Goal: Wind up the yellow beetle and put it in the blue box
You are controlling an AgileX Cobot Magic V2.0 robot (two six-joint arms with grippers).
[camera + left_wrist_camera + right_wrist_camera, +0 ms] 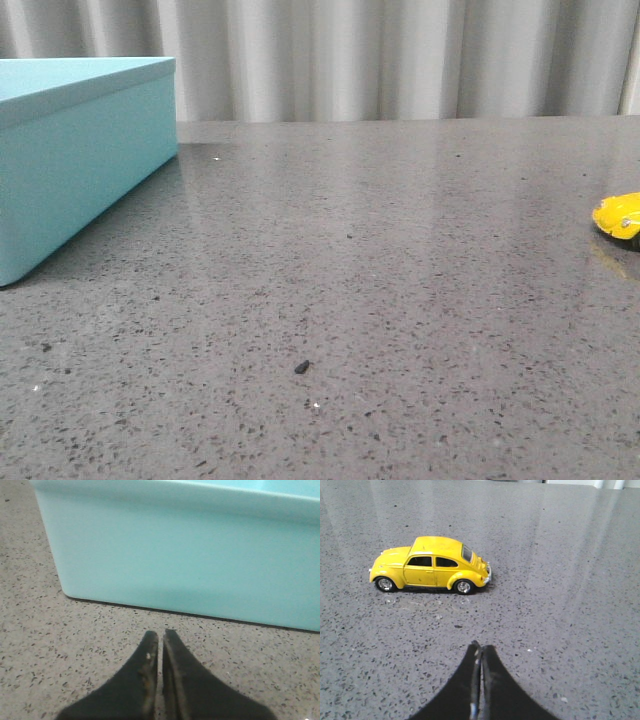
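Note:
The yellow beetle (431, 564) stands on its wheels on the grey speckled table, side-on in the right wrist view; in the front view only its end shows at the far right edge (618, 214). My right gripper (481, 646) is shut and empty, low over the table a short way from the car. The blue box (75, 150) stands at the far left of the table with its top open. In the left wrist view its side wall (190, 555) fills the upper half of the view. My left gripper (161, 634) is shut and empty just before that wall. Neither gripper shows in the front view.
A small dark speck (301, 367) lies on the table near the front middle. A grey pleated curtain (400, 55) hangs behind the table's back edge.

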